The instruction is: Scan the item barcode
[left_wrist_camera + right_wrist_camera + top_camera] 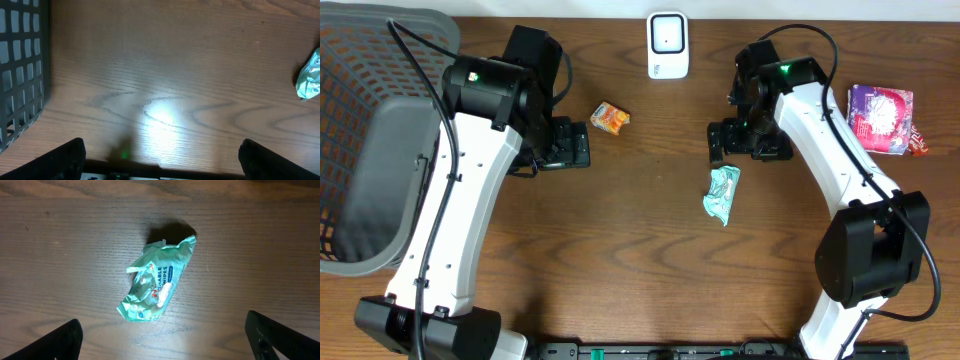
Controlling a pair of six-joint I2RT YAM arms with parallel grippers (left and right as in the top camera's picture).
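The wipes packet lay crumpled on the tabletop beneath the right tool, which gaped wide and empty; the left tool likewise; probably light, soft, slippery film, best pinched across its fuller middle.

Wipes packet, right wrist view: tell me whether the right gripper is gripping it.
No, the wipes packet lies loose on the wooden table, and the right gripper stands open, clear of it.

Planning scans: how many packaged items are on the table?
4: orange packet left of the white scanner, green wipes pack at centre, purple pack and red packet far right. The basket may hide more.
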